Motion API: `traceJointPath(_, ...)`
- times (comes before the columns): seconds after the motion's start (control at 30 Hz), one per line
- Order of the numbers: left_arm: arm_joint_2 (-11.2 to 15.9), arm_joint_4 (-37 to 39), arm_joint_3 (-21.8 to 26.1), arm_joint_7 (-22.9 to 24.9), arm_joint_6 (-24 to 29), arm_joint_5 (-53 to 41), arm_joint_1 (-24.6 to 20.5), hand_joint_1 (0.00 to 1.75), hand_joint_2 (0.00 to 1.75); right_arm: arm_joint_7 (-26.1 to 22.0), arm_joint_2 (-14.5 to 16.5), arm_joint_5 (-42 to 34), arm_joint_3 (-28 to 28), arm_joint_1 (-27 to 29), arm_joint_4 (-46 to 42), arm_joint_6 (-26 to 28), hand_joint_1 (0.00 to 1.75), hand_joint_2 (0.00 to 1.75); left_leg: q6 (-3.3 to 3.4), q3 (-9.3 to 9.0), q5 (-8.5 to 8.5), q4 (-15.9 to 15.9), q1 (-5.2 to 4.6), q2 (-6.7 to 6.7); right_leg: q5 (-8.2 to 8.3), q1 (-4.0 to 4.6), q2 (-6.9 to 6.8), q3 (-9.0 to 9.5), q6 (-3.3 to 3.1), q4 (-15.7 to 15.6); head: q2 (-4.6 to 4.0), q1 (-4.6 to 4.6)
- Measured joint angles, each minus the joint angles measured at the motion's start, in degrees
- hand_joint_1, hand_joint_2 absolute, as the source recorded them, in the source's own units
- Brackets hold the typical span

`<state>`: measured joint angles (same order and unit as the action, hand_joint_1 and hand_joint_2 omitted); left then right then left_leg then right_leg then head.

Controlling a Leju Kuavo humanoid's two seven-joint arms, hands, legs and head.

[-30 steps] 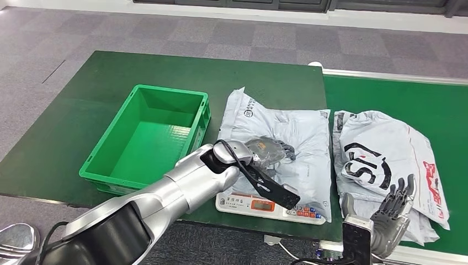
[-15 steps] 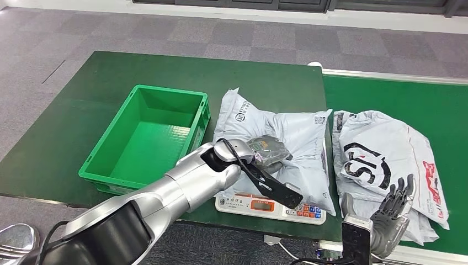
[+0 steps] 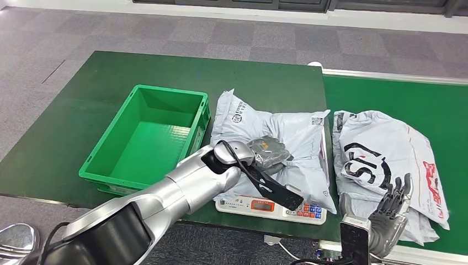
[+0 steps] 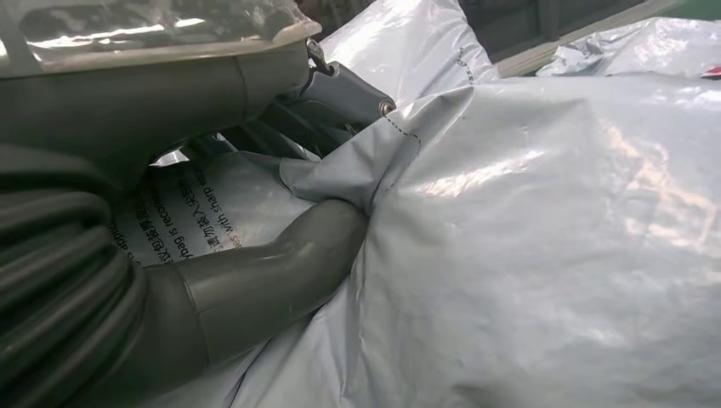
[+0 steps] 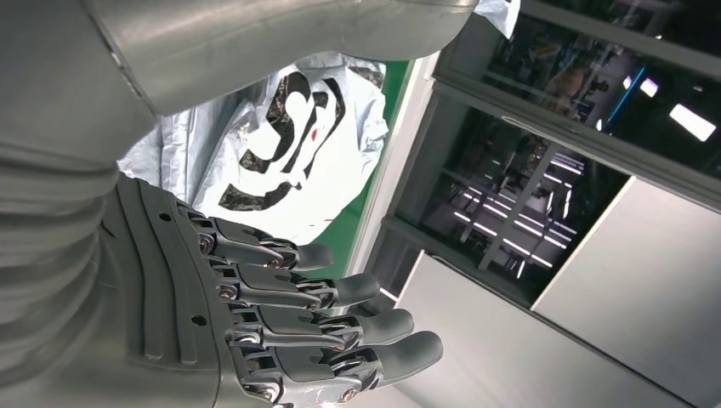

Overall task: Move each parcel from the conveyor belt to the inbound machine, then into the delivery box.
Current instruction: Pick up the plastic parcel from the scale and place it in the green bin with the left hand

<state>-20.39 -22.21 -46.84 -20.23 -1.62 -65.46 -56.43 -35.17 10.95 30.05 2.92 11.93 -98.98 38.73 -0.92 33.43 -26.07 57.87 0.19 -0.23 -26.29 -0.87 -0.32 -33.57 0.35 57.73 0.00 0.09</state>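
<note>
At the near edge, right hand hovers over the belt, fingers apart, holding nothing. Left hand grips a bunched grey parcel lying on the scale. Printed parcel on belt. Green box left of the scale.

Grey carpet-tile floor, dark green table, glazed partition with reflected ceiling lights
</note>
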Motion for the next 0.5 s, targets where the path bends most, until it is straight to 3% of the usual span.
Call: traceJointPath(0.5,0.02,-0.83,0.0,-0.74,2.65,0.61,0.43,1.75,1.75,-0.37,0.0,-0.66,0.01,0.51,-0.01,0.93,0.0,1.75,0.0,0.02,0.0,0.0,0.0,0.0,0.0,-0.01,0.0,-0.02,0.0,0.0,0.0,0.0)
